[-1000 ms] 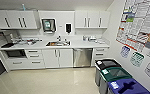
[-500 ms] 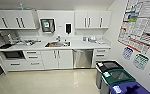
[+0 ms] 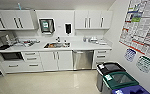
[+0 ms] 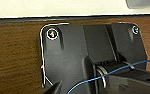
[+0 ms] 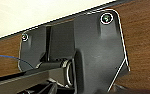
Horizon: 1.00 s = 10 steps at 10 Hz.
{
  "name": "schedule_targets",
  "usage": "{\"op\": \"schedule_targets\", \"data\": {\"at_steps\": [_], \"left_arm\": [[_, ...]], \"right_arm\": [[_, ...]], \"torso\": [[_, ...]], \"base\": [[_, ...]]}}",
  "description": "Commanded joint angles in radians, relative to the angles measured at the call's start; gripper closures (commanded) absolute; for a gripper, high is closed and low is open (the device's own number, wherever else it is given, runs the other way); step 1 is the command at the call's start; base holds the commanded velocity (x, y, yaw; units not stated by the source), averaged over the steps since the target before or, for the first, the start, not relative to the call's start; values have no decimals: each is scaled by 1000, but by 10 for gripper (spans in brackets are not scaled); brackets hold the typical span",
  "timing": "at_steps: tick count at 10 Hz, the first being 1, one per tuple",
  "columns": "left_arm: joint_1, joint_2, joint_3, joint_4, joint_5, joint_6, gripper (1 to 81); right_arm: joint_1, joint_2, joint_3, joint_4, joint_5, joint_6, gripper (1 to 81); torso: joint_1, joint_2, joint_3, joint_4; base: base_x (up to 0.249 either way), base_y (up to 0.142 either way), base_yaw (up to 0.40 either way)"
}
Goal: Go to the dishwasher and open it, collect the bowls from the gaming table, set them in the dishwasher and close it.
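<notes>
The dishwasher [image 3: 82, 59] stands shut under the white counter, right of the sink, its stainless-steel front facing me across the pale floor with a bar handle along its top. The bowls and the gaming table are out of view. Both wrist views look past the robot's own dark plate at brown wood-grain surface with a pale strip beyond it.
White cabinets and drawers [image 3: 56, 60] flank the dishwasher, with a sink [image 3: 57, 45] in the counter and wall cupboards above. Lidded waste bins [image 3: 117, 79] stand by the right wall under posters. A dark oven [image 3: 11, 56] sits at the left. Pale floor [image 3: 48, 82] lies between me and the counter.
The whole head picture has shifted slightly: the camera has moved a little closer to the kitchen counter, and the bins sit lower and nearer at the right.
</notes>
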Motion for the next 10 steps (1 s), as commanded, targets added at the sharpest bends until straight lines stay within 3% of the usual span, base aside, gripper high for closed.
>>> {"op": "schedule_targets", "data": {"at_steps": [1, 10], "left_arm": [[-46, -19, 5, -9, 58, 0, 10], [-46, -19, 5, -9, 59, 0, 10]], "right_arm": [[41, -19, 12, 1, -51, -3, 10], [41, -17, 12, 1, -51, -5, 10]], "torso": [[0, 0, 0, 0], [0, 0, 0, 0]], "base": [[138, 0, 0], [121, 0, 0]]}}
